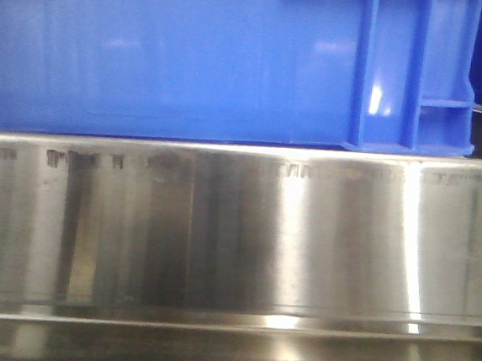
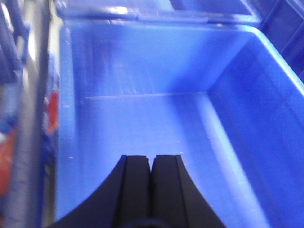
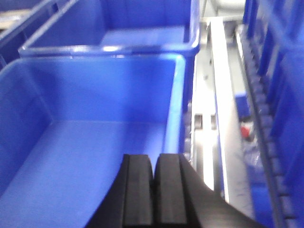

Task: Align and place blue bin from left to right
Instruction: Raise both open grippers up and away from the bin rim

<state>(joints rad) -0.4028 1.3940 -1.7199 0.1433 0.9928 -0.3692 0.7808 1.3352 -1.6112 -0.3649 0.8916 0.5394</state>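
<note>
Bin (image 1: 192, 58): seen from the front as a blue wall resting on a steel shelf (image 1: 236, 231); raised ribs are shown near its right corner, and its base sits along the shelf's top edge.
Left gripper (image 2: 151, 164): pictured above the bin's open inside, over the bare floor near the left wall; the two black fingers (image 2: 137, 185) are pressed together with only a thin seam between, and nothing is held.
Bin from the left wrist: the floor, far wall and right wall (image 2: 266, 123) are visible; a steel bar (image 2: 33, 118) is blurred along its left side.
Right gripper (image 3: 154, 171): placed over the bin's right part, near the right wall (image 3: 175, 104); the fingers are closed against each other, with nothing grasped.
Second bin (image 3: 142, 28): set just behind the first, rims close together.
Steel rail (image 3: 213, 118): seen just to the right of the bin.
</note>
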